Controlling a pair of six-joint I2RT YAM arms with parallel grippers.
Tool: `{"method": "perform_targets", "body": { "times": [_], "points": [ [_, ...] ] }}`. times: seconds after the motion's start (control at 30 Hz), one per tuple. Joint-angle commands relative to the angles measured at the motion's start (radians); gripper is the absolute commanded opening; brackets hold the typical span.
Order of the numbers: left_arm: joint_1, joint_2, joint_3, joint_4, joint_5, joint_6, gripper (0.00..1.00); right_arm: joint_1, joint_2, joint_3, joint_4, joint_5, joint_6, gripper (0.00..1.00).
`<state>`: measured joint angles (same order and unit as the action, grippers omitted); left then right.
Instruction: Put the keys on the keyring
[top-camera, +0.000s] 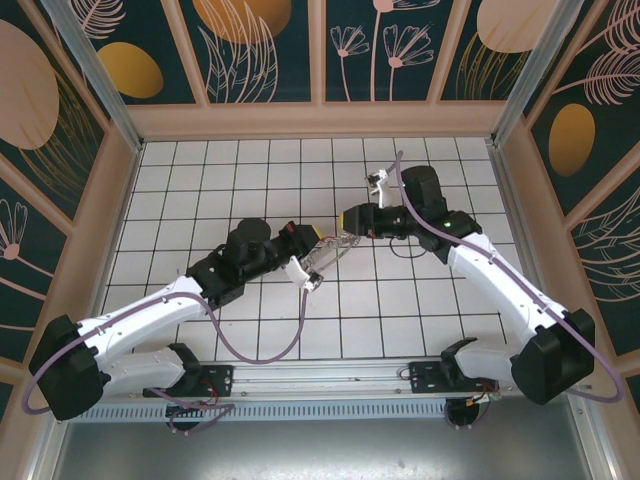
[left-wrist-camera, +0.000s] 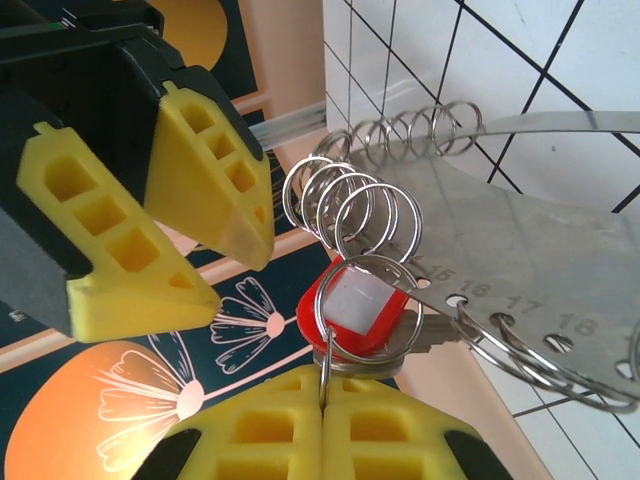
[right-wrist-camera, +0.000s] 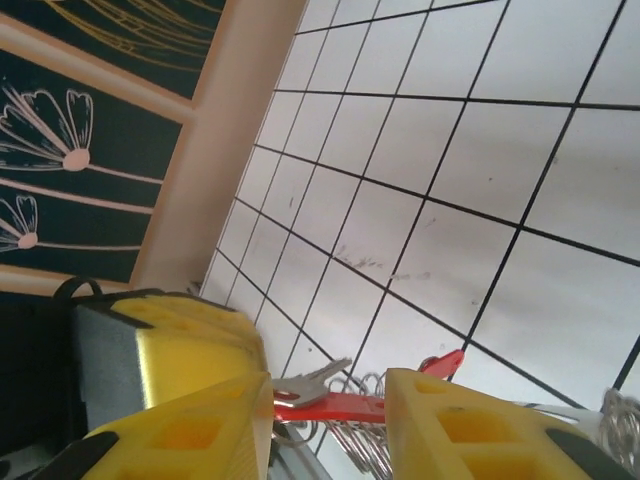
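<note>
Red key (left-wrist-camera: 352, 318) pinched in left gripper (left-wrist-camera: 322, 400); right gripper (right-wrist-camera: 330, 395) part open and empty.

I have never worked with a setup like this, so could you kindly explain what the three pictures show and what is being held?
These are two robot arms bolted at the near edge of a white tiled table. The overhead picture comes from a fixed camera above and behind them; the other two come from cameras on each wrist, which is why yellow fingers loom large there.

The arms meet mid-table. The left gripper is pinched shut on a small split ring carrying a red-headed key. Beside it is the keyring, a numbered metal strip strung with many wire rings. The right gripper meets that strip's far end in the overhead view; its fingers are part open and hold nothing. A red-headed key shows beyond the right gripper's fingers in its wrist view.
</note>
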<state>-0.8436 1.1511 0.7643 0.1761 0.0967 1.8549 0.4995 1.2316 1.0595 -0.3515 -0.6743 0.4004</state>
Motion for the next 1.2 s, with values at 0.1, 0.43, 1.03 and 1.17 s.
{"method": "perform_targets", "body": {
  "times": [0.1,0.43,1.03,1.17],
  "points": [
    [-0.006,-0.019,-0.02,0.072,0.052,-0.046,0.0,0.01,-0.152,-0.024,-0.041,0.072,-0.833,0.36],
    [-0.005,-0.049,-0.02,0.064,0.111,-0.095,0.0,-0.012,-0.032,0.035,-0.144,-0.058,-1.5,0.39],
    [-0.022,-0.073,-0.039,0.048,0.132,-0.122,0.0,0.042,0.04,0.076,-0.226,-0.145,-1.611,0.38],
    [-0.025,-0.07,-0.038,0.052,0.133,-0.126,0.0,0.07,0.026,0.042,-0.186,-0.135,-1.582,0.42]
  ]
}}
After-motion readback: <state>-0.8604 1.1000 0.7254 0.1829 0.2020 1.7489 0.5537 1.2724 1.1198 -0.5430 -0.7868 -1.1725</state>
